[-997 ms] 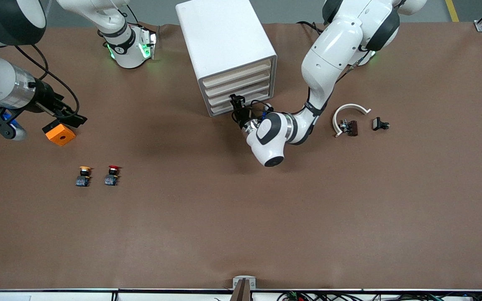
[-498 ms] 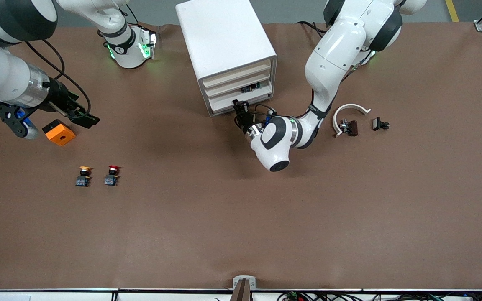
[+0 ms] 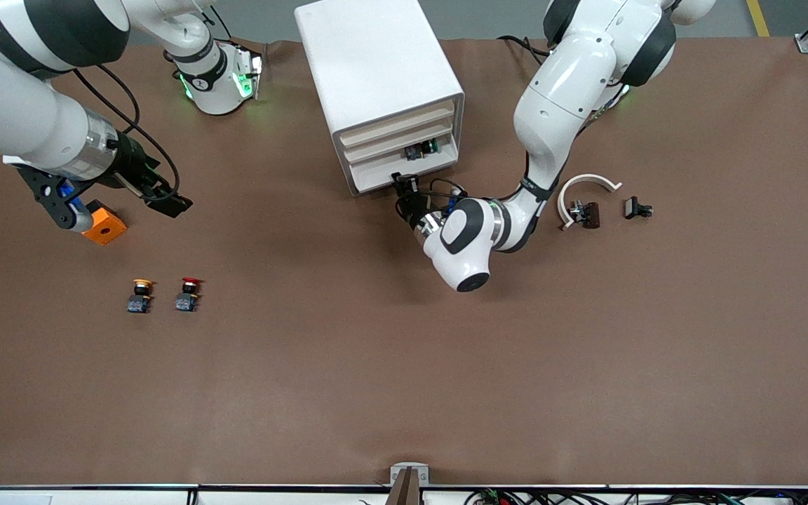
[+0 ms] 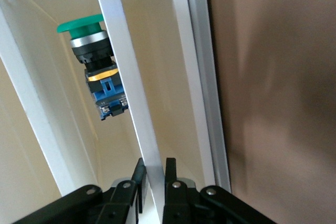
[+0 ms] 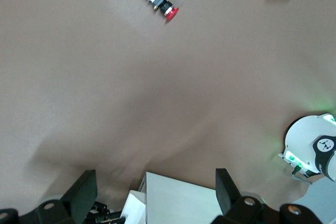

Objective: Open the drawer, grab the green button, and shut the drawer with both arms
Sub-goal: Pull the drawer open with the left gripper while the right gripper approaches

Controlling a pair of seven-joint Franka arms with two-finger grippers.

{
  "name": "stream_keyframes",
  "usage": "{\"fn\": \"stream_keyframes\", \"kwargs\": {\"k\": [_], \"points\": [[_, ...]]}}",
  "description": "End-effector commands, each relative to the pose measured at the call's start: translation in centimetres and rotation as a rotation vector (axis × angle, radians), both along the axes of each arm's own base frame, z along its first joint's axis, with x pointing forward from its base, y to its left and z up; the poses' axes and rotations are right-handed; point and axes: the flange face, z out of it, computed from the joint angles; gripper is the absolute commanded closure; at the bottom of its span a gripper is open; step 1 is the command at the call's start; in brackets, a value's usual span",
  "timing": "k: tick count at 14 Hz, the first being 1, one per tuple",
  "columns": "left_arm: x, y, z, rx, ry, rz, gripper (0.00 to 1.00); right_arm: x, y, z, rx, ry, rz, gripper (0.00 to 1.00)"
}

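A: Where does the button (image 3: pixel 431 146) lie relative to the cabinet (image 3: pixel 379 91)?

B: Inside it, in the drawer (image 3: pixel 404 166), the 3rd of 4, which stands partly pulled out. The button lies on its side, its long axis along the drawer's front.

A: And the left gripper (image 3: pixel 404 188)?

B: At the cabinet's front, fingers pinched on the drawer's front edge; the button sits just inward from there.

A: The right gripper (image 3: pixel 165 198)?

B: Jaws wide apart, empty, over bare table well off from the cabinet toward the right arm's end. I judge it must travel to the cabinet to reach in.
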Motion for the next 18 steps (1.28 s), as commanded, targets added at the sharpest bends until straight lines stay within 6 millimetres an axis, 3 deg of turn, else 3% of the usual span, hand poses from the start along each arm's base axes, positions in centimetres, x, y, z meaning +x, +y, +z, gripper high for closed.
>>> {"fn": "stream_keyframes", "kwargs": {"k": [1,8,14,18], "points": [[2.5,1.7,-0.8,0.008,-0.064,0.039,0.94,0.4,0.4,0.2,0.015,-0.006,-0.045,0.00],[5.9,3.3,1.0,-0.001,-0.125,0.080,0.90,0.1,2.9,-0.3,0.004,-0.008,-0.052,0.00],[8.0,5.1,1.0,-0.006,-0.171,0.132,0.89,-0.1,4.7,-0.6,-0.004,-0.013,-0.067,0.00],[8.9,5.3,1.0,-0.005,-0.207,0.157,0.89,-0.2,5.5,-0.9,-0.006,-0.009,-0.055,0.00]]}}
